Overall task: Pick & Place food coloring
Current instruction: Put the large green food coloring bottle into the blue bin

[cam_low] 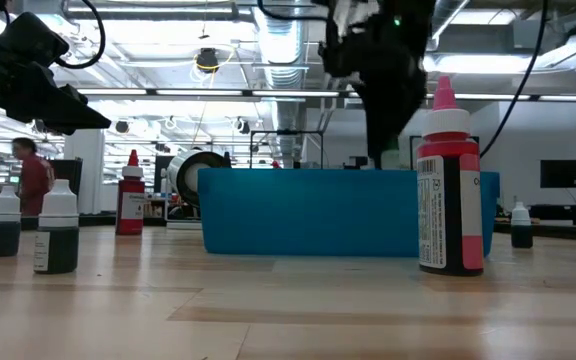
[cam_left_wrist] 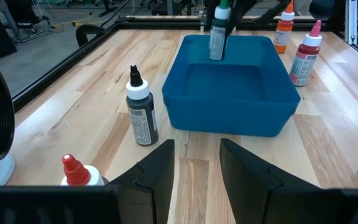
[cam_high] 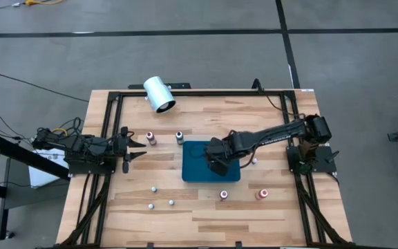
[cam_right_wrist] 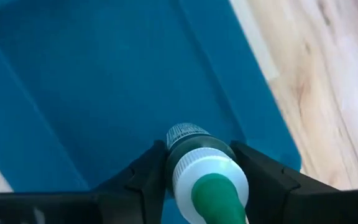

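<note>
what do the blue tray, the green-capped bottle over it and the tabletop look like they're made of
The blue rectangular tray looks like moulded plastic: matte, one even colour, rounded corners. The green-capped dropper bottle, held in the right gripper fingers, seems plastic too, with a ribbed white collar and smooth dark body. The pale tabletop looks like wood planks, with visible grain and seams.

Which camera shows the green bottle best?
The right wrist view: the green bottle is large and close in it, pinched by the right gripper over the blue tray. The left wrist view shows the bottle small and far off. The high and low views hide it behind the arm.
</note>
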`<state>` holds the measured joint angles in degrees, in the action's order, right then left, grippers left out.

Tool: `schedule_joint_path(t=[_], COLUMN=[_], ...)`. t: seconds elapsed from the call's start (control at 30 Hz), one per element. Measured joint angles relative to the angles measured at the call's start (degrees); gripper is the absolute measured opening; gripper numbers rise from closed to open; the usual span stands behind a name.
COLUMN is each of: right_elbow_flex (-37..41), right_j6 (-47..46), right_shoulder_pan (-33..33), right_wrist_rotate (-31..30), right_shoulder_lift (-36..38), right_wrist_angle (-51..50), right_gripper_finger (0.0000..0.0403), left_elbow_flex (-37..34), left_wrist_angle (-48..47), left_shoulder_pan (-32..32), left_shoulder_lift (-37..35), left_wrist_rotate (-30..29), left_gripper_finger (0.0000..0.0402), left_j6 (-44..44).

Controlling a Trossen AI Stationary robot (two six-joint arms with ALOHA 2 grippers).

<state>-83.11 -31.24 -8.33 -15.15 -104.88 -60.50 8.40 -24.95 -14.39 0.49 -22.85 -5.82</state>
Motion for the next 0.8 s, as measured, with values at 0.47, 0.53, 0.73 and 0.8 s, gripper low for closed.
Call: schedule_joint_path(t=[0.47,0.53,0.73,0.8], right_elbow_flex=[8.2,9.7,14.3,15.9], right_j6=[6.9,7.8,8.8,8.8], right_shoulder_pan=[4.1,4.7,5.5,5.8], right_wrist_rotate=[-0.2,-0.2,-0.2,-0.1], right_shoulder_lift=[0.0,0.8,4.4,6.2], right_wrist_angle=[5.1,6.0,11.2,12.1], right_gripper_finger=[0.016,0.0166,0.0162,0.0158], left_elbow_flex=[0.0,0.0,0.0,0.0], left_wrist_angle=[0.2,0.2,0.3,0.3], left_shoulder_pan=[0.0,0.0,0.0,0.0], left_shoulder_lift=[0.0,0.0,0.0,0.0], left_wrist_rotate=[0.0,0.0,0.0,0.0], left_gripper_finger=[0.0122,0.0122,0.0122,0.0122], left_j6=[-2.6,-2.6,-2.6,-2.6])
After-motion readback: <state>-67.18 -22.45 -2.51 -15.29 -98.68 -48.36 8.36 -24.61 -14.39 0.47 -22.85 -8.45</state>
